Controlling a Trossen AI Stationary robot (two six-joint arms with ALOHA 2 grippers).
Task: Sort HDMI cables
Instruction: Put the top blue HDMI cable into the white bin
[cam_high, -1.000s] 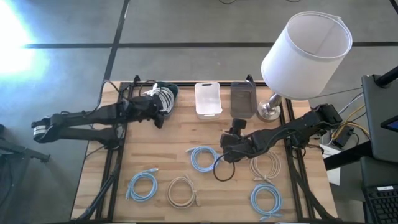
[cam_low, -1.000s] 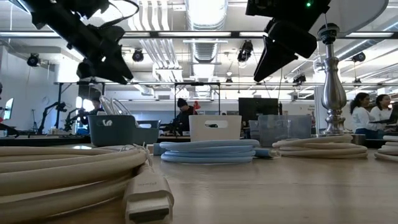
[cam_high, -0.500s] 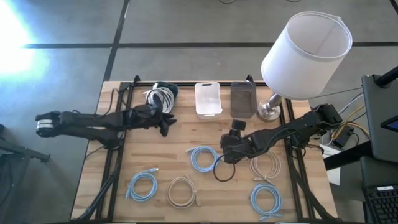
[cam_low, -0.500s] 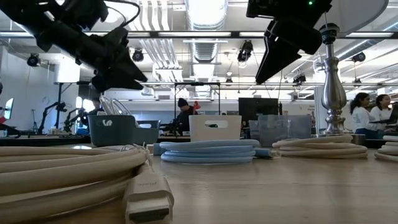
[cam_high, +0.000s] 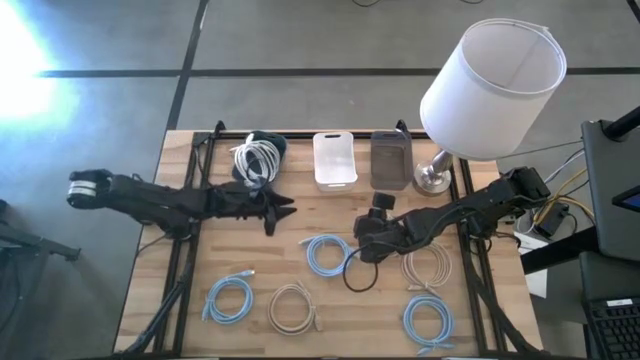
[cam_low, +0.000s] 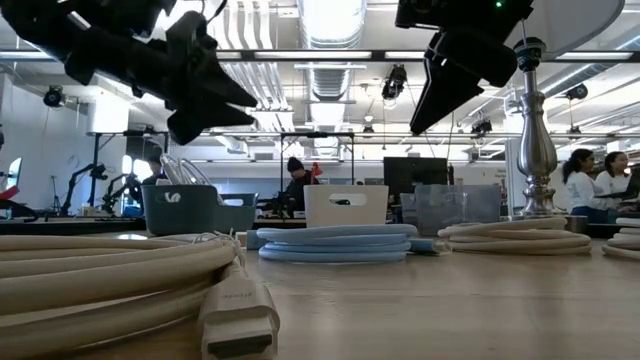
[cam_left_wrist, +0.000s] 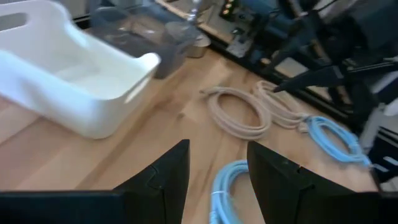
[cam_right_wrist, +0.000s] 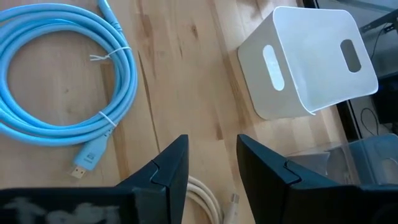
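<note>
Cables (cam_high: 327, 254) lie coiled mid-tabletop (cam_high: 300, 215); my left hand (cam_high: 285, 209) hovers released near them, right hand (cam_high: 377, 212) released too.

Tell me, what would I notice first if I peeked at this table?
Probably the big white lampshade towering over the table's back right corner. Then the two dark arms reaching in, the left gripper and right gripper both empty, with round coils of light blue and beige cable scattered along the front.
</note>
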